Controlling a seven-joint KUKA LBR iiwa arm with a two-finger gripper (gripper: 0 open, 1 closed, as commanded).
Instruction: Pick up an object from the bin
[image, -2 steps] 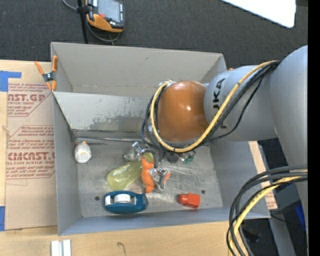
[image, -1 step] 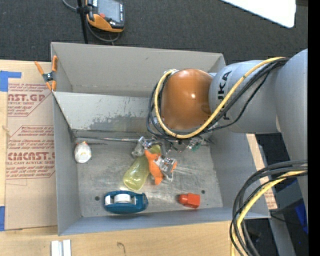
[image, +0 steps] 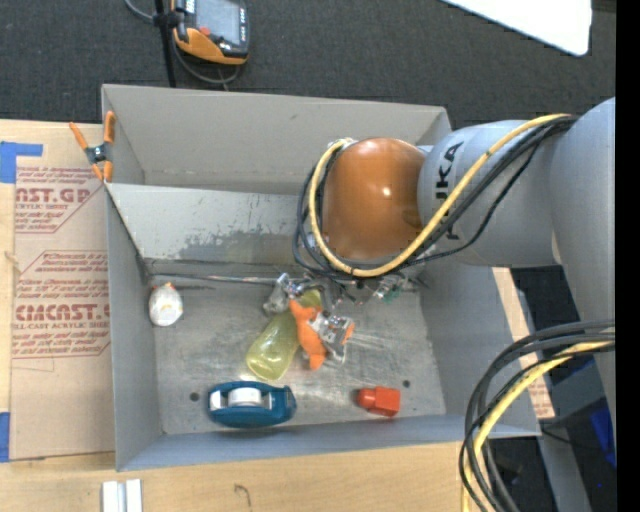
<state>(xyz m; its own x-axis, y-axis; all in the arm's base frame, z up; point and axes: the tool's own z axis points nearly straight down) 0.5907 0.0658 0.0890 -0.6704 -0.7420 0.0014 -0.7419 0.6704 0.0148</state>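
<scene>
My gripper (image: 310, 312) is low in the middle of the bin, under the arm's orange dome. It is open, with one metal fingertip (image: 283, 291) to the left and the other to the right. A slim orange piece (image: 309, 342) lies between and just below them, pointing toward the front. A pale yellow translucent pear-shaped thing (image: 272, 350) lies against the orange piece's left side. Whether the fingers touch either thing I cannot tell.
A blue and white tape dispenser (image: 250, 403) lies at the front of the bin. A small red-orange block (image: 379, 401) sits front right. A white rounded lump (image: 165, 305) rests by the left wall. The arm covers the bin's back right.
</scene>
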